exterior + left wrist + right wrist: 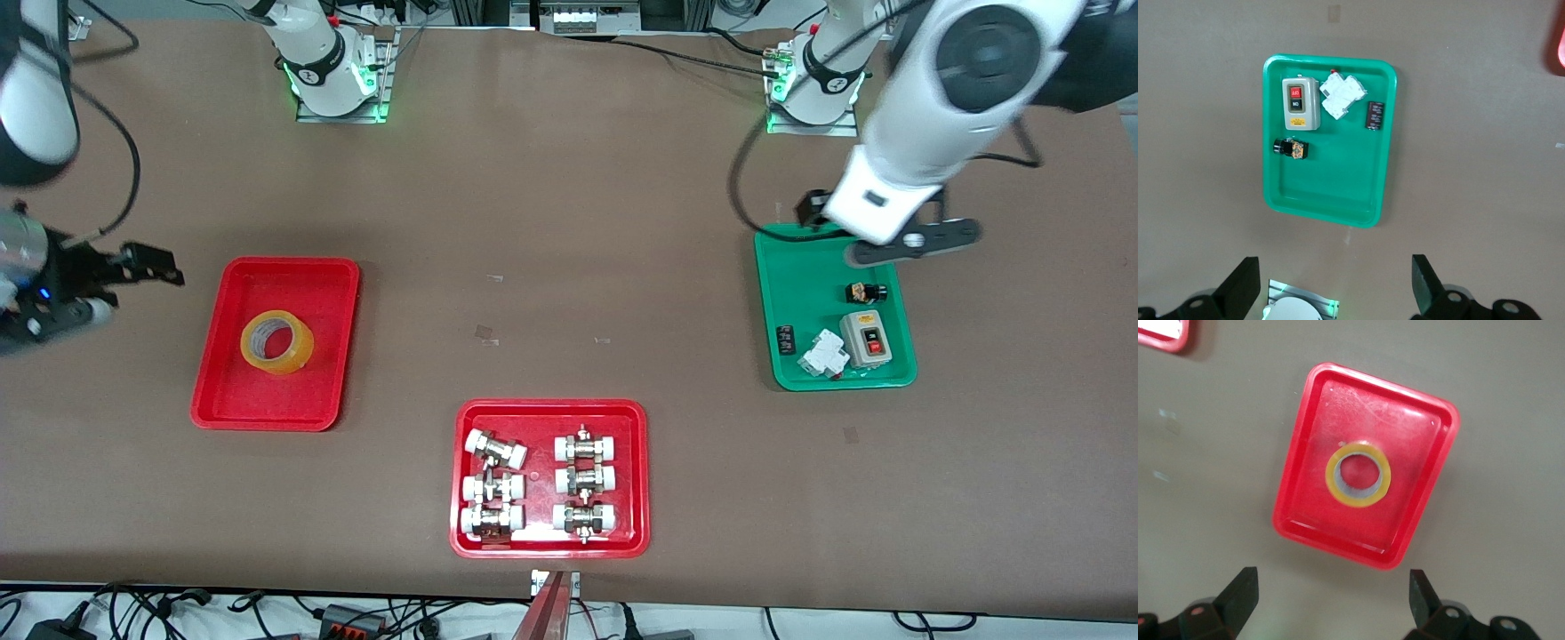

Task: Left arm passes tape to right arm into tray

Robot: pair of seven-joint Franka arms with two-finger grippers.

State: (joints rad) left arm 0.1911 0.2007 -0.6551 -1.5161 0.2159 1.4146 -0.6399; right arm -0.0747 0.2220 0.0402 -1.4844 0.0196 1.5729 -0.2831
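— Where's the tape point(277, 341) sitting right now?

— Flat in the tray point(224, 400), around the middle, toward the right arm's end of the table. The right gripper point(147, 267) hangs just off that tray's outer end, jaws apart.

— And the fittings tray point(548, 547)?

— Mid-table, nearer the front camera than the other two trays.

— The left arm's end?

— The parts tray point(786, 267) lies there, its switch box point(865, 339) and breaker point(823, 355) side by side at the near end. The left gripper point(889, 233) is over its farther edge, spread wide.
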